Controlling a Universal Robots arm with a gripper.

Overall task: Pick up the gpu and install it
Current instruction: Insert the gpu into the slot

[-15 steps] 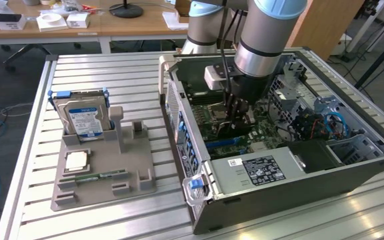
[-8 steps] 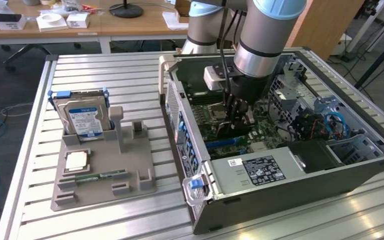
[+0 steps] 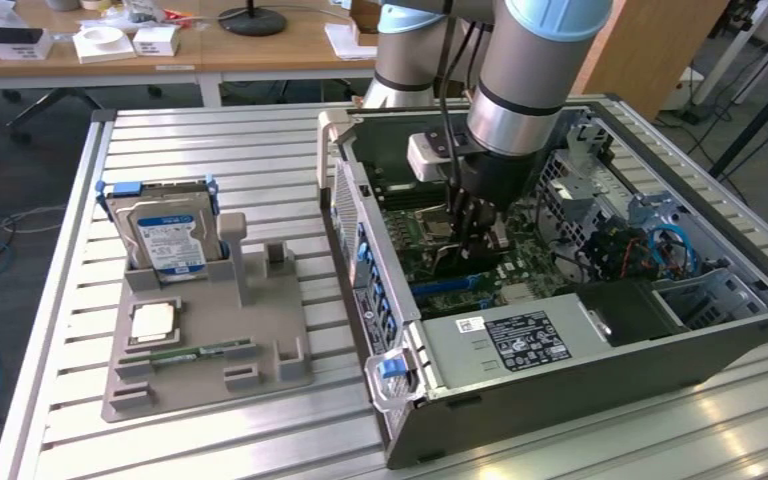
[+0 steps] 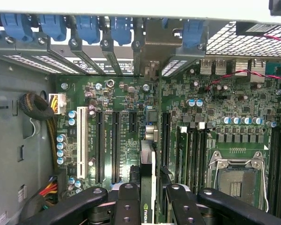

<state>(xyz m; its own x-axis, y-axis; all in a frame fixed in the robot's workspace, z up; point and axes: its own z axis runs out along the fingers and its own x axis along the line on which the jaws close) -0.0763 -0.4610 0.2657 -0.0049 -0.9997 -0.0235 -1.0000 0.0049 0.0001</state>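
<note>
The gpu (image 4: 148, 180) shows edge-on in the wrist view as a thin dark card with a green logo. It stands upright over the green motherboard (image 4: 215, 117), and its metal end bracket (image 4: 150, 70) reaches the case's rear slot openings. My gripper (image 4: 148, 201) is shut on the card, with one black finger (image 4: 127, 201) on each side. In the exterior view, the gripper (image 3: 471, 235) is deep inside the open computer case (image 3: 598, 330), with the gpu (image 3: 454, 265) below it at the board.
Black expansion slots (image 4: 99, 145) and a white slot (image 4: 82, 140) lie beside the card, and an empty CPU socket (image 4: 234, 180) is on the other side. On the exterior view's left, a grey holder (image 3: 264, 365) carries a hard drive (image 3: 168, 235), a chip (image 3: 153, 320) and a memory stick (image 3: 204, 352).
</note>
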